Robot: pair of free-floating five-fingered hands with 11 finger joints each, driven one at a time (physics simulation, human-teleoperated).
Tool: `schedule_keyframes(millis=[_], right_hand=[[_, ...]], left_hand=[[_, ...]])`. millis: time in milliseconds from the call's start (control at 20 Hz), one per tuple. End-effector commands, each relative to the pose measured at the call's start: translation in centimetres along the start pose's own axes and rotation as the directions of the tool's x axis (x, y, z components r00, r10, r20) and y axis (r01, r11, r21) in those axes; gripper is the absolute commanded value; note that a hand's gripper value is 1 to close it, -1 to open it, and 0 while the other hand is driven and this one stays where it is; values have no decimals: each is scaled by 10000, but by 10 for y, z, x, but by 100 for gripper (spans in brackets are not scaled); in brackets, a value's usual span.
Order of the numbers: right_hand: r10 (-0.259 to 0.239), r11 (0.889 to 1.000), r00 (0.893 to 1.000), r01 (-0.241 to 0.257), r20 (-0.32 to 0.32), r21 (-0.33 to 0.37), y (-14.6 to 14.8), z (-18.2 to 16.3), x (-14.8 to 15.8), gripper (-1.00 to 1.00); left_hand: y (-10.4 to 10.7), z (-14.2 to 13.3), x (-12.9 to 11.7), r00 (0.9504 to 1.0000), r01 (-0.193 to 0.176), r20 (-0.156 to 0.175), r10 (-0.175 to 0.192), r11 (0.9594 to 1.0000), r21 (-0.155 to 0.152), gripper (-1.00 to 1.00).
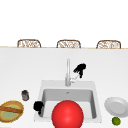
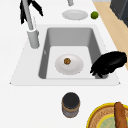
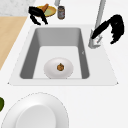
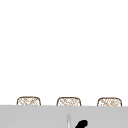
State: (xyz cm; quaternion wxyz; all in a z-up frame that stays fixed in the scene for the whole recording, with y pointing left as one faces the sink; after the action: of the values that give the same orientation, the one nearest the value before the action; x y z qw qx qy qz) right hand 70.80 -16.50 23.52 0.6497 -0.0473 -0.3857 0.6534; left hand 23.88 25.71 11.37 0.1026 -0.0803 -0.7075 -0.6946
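The faucet (image 1: 67, 72), stiff and slick metal, is best taken by its side lever, where the right hand (image 1: 80, 69) is reaching, fingers loosely spread, gripping nothing.

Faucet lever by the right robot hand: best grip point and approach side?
Probably the free tip of the faucet lever, which juts sideways from the faucet base. Come from the counter side behind the sink, where the right robot hand hovers with fingers pointing down toward it; the upright spout stands to the left of the lever.

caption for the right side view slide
Right hand reaching the faucet lever above a sink holding a plate.
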Motion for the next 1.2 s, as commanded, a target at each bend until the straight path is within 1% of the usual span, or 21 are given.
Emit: schedule_keyframes(millis=[0,300,400,500,600,750,900,1100,1150], right_hand=[[245,9997,9971,-244,-721,22,3,7,-7,-100],[503,9987,9897,-506,-1344,9,4,15,-13,-100],[495,9987,9875,-511,-1496,-70,8,19,-14,-100],[504,9987,9882,-516,-1444,-46,12,21,-15,-100],[477,9985,9877,-513,-1487,-204,17,26,-17,-100],[392,9990,9861,-420,-1615,-135,25,33,-19,-100],[281,9992,9860,-326,-1641,-246,39,46,-23,-100],[334,9979,9873,-415,-1556,-496,62,67,-24,-100],[492,9965,9879,-585,-1470,-596,69,72,-23,-100]], left_hand=[[0,0,0,10000,0,0,0,10000,0,0],[0,0,0,10000,0,0,0,10000,0,0],[0,0,0,10000,0,0,0,10000,0,0],[0,0,0,10000,0,0,0,10000,0,0],[0,0,0,10000,0,0,0,10000,0,0],[0,0,0,10000,0,0,0,10000,0,0],[0,0,0,10000,0,0,0,10000,0,0],[0,0,0,10000,0,0,0,10000,0,0],[0,0,0,10000,0,0,0,10000,0,0]])
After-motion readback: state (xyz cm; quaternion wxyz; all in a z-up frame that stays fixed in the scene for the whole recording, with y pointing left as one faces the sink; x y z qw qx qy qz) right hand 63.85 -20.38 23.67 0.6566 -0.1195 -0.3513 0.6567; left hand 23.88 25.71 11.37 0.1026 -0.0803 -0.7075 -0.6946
